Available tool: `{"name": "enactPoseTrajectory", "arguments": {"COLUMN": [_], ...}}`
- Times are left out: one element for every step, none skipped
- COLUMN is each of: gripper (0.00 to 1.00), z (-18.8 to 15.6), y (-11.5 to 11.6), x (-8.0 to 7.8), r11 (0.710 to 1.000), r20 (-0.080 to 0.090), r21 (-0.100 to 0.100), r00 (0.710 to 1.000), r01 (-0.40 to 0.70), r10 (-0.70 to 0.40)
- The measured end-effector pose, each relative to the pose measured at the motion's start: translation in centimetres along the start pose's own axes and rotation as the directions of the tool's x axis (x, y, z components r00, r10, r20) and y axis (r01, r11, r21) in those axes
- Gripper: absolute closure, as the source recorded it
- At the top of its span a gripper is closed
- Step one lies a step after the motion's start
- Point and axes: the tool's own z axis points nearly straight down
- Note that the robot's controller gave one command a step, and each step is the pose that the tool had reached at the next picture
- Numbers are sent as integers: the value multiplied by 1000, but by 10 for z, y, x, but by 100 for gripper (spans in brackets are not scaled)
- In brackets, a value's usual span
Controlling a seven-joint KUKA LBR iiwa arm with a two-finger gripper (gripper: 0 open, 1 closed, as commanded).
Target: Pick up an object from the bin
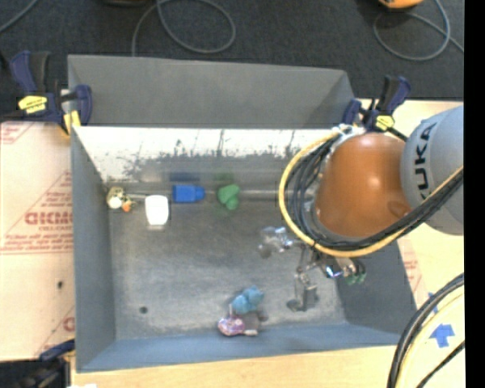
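the grey bin [186,273] takes the arm [436,168] from the right, its orange cover [356,188] over the right half. the gripper [305,288] sits low above bare floor near the front wall, and whether it is open, closed or gripping anything i cannot tell. nearest it is a light blue lump [246,301] beside a purple one [236,326] to its left, while a white block [156,210], blue piece [187,193], green piece [229,196] and small yellowish thing [117,200] line the back wall.
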Motion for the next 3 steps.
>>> {"name": "enactPoseTrajectory", "arguments": {"gripper": [0,0,100], "z": [34,59,81], "y": [22,32,44], "x": [8,12,-3], "r11": [999,949,972], "r20": [-9,-2,-6], "r21": [-5,-3,-3], "r00": [999,949,972], "r01": [-39,-316,-234], "r10": [39,316,234]}}
